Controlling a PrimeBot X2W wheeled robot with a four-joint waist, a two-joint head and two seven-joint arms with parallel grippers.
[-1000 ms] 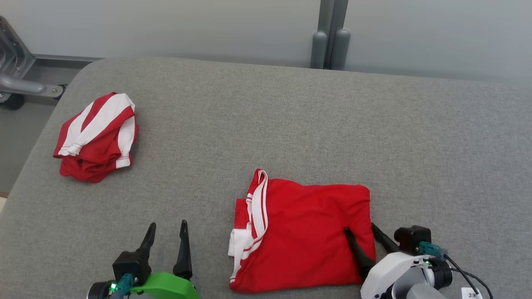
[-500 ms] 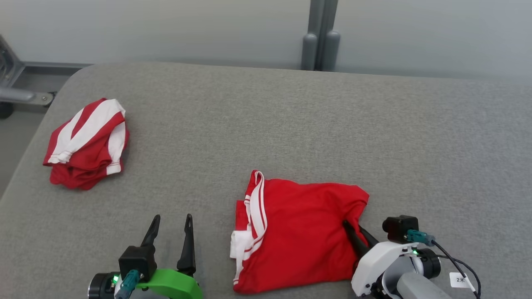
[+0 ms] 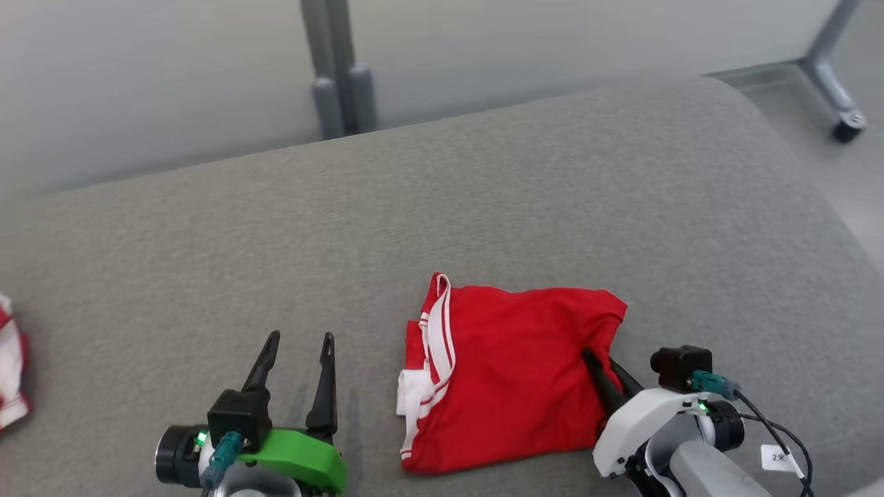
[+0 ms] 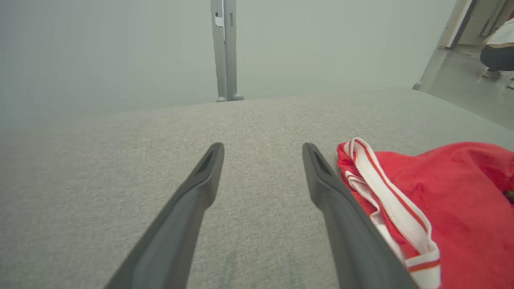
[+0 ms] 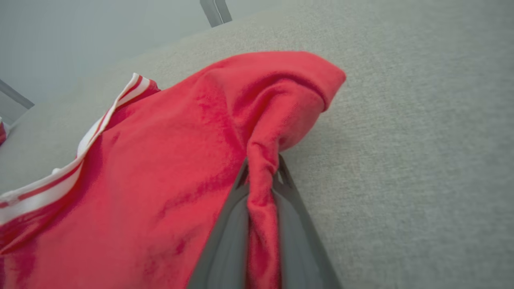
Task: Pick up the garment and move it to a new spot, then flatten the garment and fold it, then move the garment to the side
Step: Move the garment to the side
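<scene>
The red garment (image 3: 511, 376) with white trim lay folded on the near part of the grey bench (image 3: 483, 207), right of centre. My right end effector (image 3: 599, 359) was clenched on a bunched ridge at its right edge — cloth pinched between both fingers. My left end effector (image 3: 301, 338) sat released just left of the garment, grasping nothing. Another red-and-white cloth (image 3: 10, 376) lay well apart at the left edge.
</scene>
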